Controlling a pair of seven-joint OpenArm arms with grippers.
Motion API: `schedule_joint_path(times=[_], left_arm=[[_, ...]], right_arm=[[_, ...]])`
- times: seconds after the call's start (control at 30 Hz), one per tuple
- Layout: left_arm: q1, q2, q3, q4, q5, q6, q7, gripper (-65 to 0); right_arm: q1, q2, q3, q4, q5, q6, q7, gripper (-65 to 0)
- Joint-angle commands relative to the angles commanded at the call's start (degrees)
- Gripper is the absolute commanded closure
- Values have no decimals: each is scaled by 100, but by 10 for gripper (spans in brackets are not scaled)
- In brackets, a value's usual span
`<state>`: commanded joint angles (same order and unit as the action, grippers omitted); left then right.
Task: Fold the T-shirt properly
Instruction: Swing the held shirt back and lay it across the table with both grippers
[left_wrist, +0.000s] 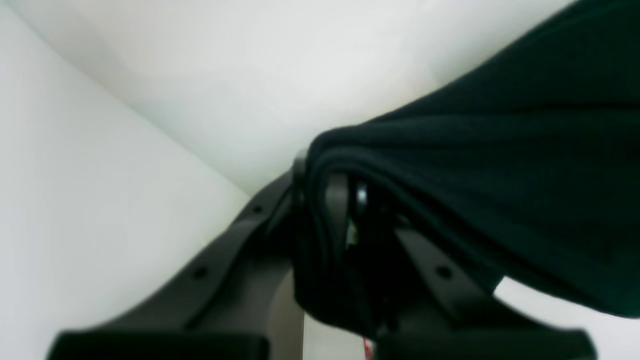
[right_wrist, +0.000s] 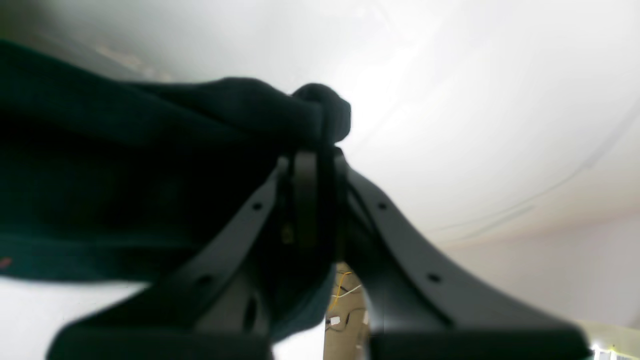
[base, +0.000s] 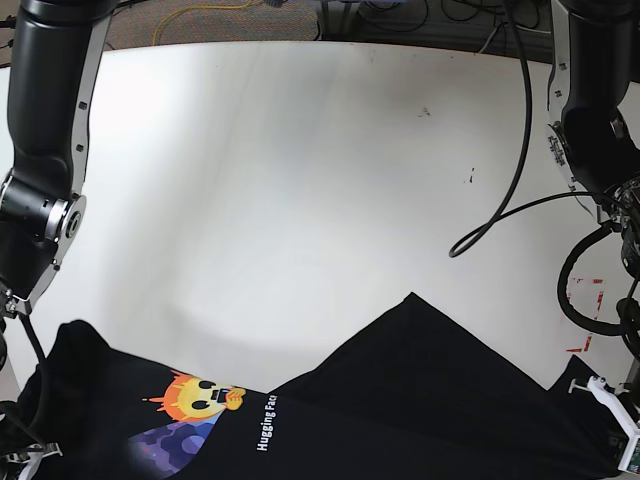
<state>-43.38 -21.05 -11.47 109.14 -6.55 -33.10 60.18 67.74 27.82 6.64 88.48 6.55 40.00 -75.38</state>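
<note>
Both grippers, left (left_wrist: 340, 200) and right (right_wrist: 312, 165), clamp shirt (base: 420, 390) corners; cloth spans between them, so you move together.

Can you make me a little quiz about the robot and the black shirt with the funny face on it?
1. True or false: both grippers are pinching cloth of the T-shirt.
2. In the base view, what lies right beside the emoji face? A) white lettering B) a red button C) a pocket
3. Fill in: the table under the shirt is ____ in colour.

Key
1. True. The left gripper and the right gripper are each closed on a bunch of black cloth.
2. A, the lettering reads "Hugging Face".
3. White.
</note>
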Motion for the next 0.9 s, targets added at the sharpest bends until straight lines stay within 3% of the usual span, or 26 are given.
schedule_joint_path(times=[0.4,0.7,0.9], left_arm=[[-123,-26,-18,0,0,0,-9,-22],[431,-26,0,26,-18,-18,-9,-22],[1187,-18,-18,53,-26,-26,-9,-22]], right_arm=[[-114,0,-193,255,0,0,-26,0],[-1662,-9,-35,1407,0,0,-26,0],[-3244,-457,677,2207,-9,0,-26,0]])
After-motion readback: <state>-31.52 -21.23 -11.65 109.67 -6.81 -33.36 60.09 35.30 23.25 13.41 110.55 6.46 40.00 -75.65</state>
